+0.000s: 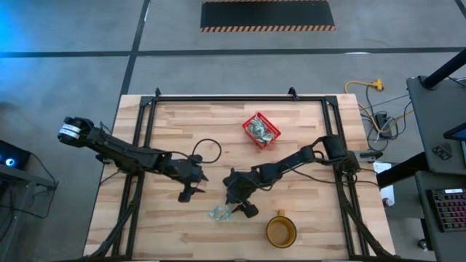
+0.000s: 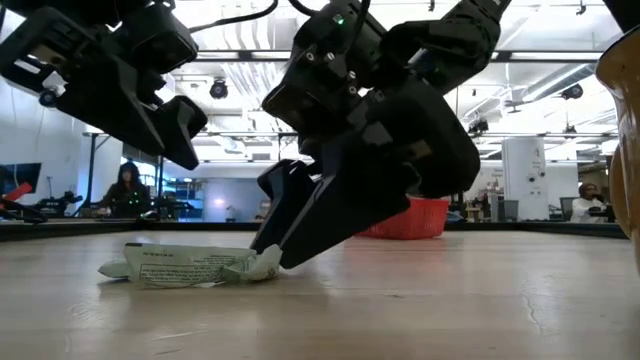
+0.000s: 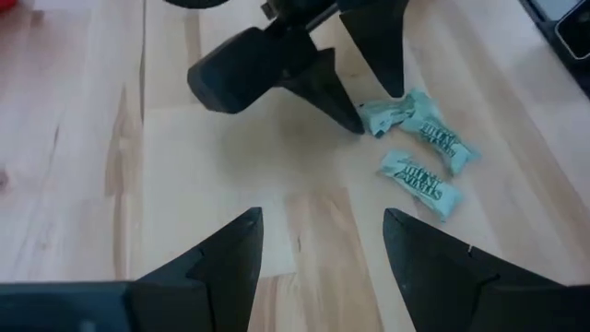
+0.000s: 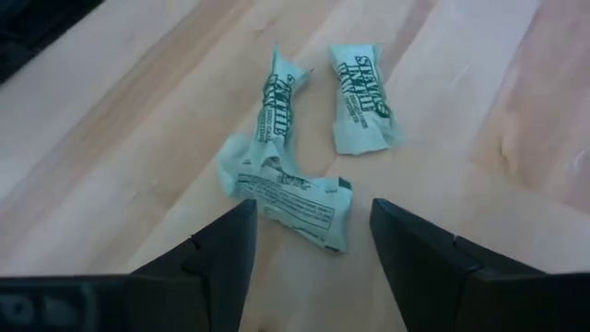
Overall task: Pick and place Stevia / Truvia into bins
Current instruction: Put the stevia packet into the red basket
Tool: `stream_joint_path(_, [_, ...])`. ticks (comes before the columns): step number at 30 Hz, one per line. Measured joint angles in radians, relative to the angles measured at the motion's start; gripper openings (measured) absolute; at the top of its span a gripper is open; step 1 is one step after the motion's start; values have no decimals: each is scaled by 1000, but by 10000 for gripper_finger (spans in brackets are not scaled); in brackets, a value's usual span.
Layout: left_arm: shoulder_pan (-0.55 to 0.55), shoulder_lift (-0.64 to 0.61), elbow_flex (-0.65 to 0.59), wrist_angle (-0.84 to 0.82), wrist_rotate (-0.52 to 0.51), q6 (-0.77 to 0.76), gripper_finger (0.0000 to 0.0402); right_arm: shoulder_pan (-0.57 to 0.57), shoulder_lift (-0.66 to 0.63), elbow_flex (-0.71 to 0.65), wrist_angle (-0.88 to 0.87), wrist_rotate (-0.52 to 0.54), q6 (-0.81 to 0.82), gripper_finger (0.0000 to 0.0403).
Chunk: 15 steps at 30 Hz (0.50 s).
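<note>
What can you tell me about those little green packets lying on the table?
The green packets are small flat paper sachets, pale green with dark print, creased and crumpled. Three show loose on the bare wooden table near its front edge, lying flat; two overlap at their ends, and one lies apart beside them. The right gripper hangs open just over the nearest, fingers either side of its end. None is held.

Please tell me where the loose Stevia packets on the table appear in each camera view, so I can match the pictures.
High view: Stevia packets lie near the front edge, left of the amber cup.
Low view: lower left, on the wood.
Left wrist view: upper right.
Right wrist view: centre.
Shared landmark: the open right hand, whose fingertips stand right at the packets in every view.
</note>
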Motion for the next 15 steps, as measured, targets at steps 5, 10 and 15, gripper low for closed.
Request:
stream_joint_path(5, [0,0,0,-3,-7,-1,208,6,1,0,0,14,-24,159])
stream_joint_path(10, [0,0,0,-3,-22,0,208,8,1,-1,0,18,-33,103])
stream_joint_path(15, [0,0,0,-3,-29,0,208,8,2,-2,0,18,-34,48])
